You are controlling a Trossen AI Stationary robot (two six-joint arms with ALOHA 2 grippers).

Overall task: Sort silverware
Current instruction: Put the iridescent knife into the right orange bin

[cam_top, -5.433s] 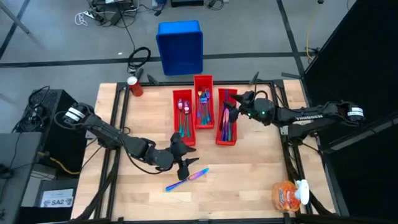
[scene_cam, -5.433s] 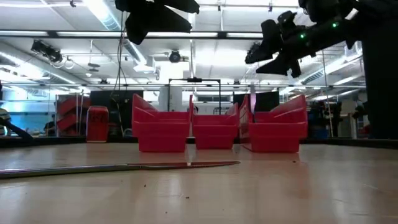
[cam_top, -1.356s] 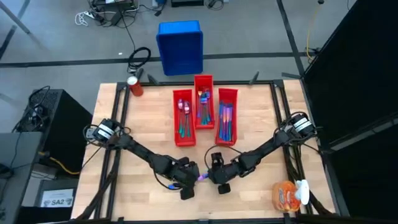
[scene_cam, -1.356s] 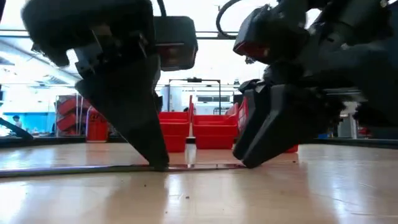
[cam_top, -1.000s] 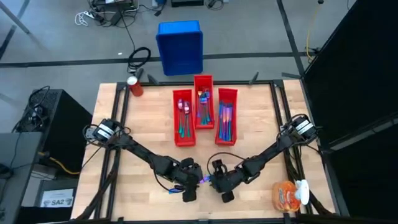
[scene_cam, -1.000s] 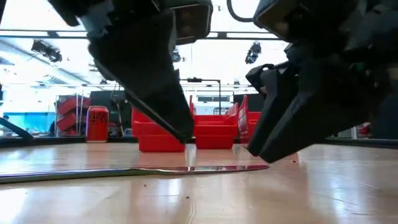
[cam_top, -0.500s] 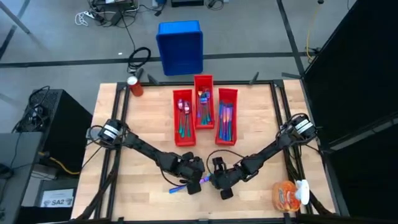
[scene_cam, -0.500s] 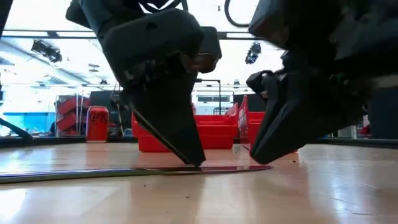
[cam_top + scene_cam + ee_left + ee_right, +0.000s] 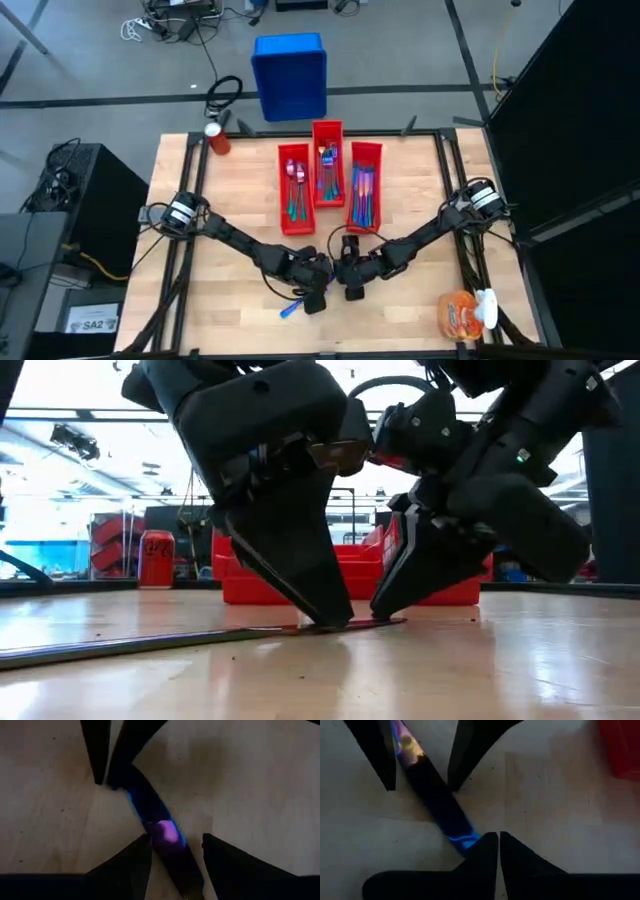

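Tabletop (image 9: 230,200): left pincer (image 9: 172,852) spread astride knife (image 9: 160,832), right pincer (image 9: 498,845) closed

Bright overhead glare, blurry wrist views

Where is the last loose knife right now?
High view: the knife lies flat on the table's near-centre, below the red bins, between both pincers.

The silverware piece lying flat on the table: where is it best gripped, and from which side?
Grip the silverware piece across its narrow middle, coming straight down from above. It lies flat on the table, so likely only its long edges offer purchase. The open left gripper straddles it there.
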